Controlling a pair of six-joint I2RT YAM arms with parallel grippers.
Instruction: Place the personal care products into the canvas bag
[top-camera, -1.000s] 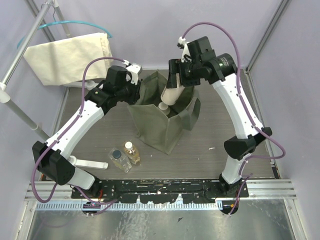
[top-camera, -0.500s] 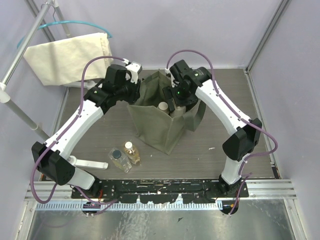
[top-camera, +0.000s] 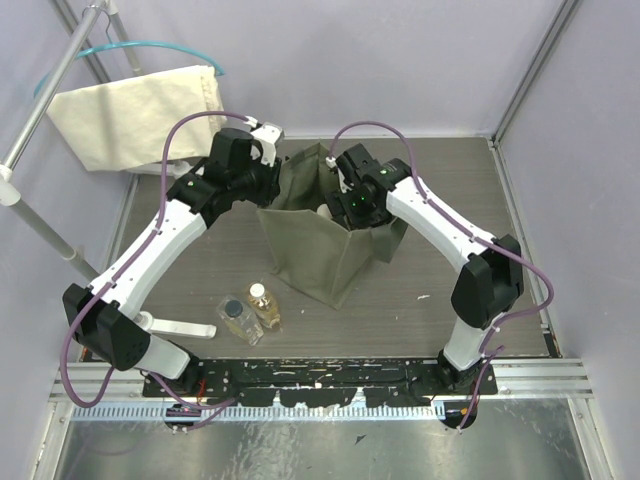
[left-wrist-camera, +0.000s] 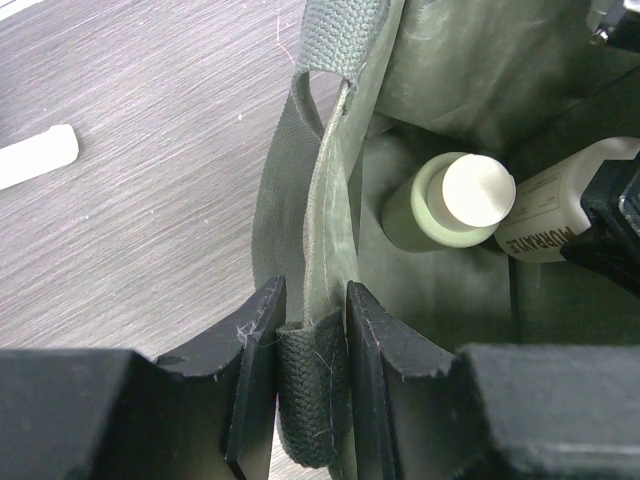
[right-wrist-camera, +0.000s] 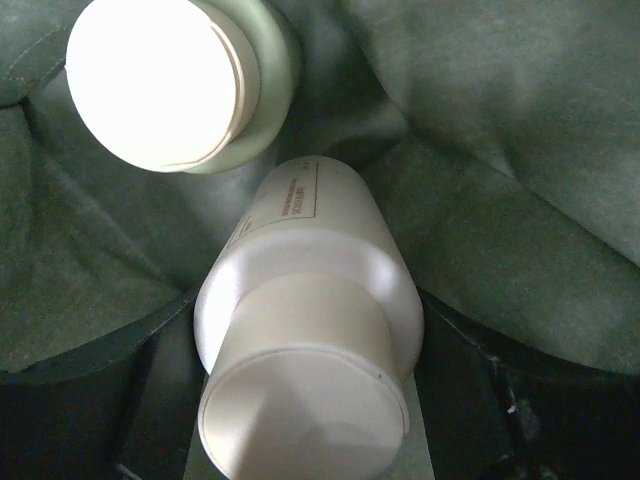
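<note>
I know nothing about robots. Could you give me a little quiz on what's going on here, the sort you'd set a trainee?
1. True or false: the left claw is pinching the edge of the green bag.
2. How many bottles are on the table outside the bag?
3. What is the right claw gripping inside the bag? A) a cream bottle B) a sponge C) nothing

Key: 1 true. 2 two, the amber bottle and the clear bottle. 3 A.
</note>
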